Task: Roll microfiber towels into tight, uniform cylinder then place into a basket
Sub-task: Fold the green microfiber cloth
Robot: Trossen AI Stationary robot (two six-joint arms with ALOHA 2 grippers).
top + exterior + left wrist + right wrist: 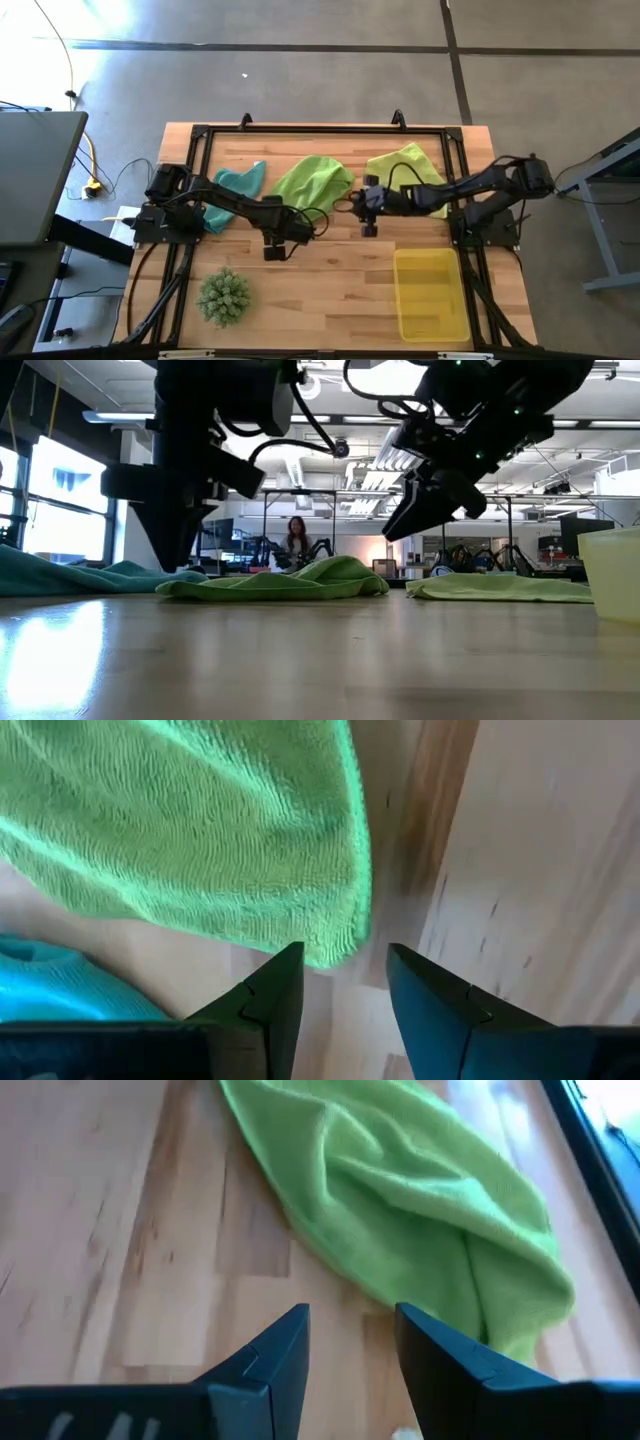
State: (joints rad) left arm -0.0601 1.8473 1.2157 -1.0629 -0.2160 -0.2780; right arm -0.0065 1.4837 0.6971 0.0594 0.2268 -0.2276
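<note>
Both grippers hang over the bright green towel point(313, 181) in the middle of the table point(330, 290), one at each side of it. From the wrist pictures, the left gripper point(345, 982) has its fingers apart, empty, with a corner of that towel just ahead of the tips, and the right gripper point(352, 1342) is likewise spread and empty, facing the crumpled cloth from the other side. My guess is they stand like this to take the cloth by two edges and flatten it before any rolling starts, since it lies bunched and not spread.

From above, the teal towel point(236, 188) sits loose near the left arm's base, the pale yellow-green towel point(408, 172) lies under the right arm, and the yellow basket point(432, 294) waits empty at the near right (nothing has been rolled yet, as far as I can judge). A spiky green ball point(223, 296) sits near the front left, well apart from the work.

Looking level across the tabletop tells me what the overhead cannot: both grippers are clear of the wood, above the cloth and not touching it. Beyond the table, a person point(296, 540) sits far off in the room.
</note>
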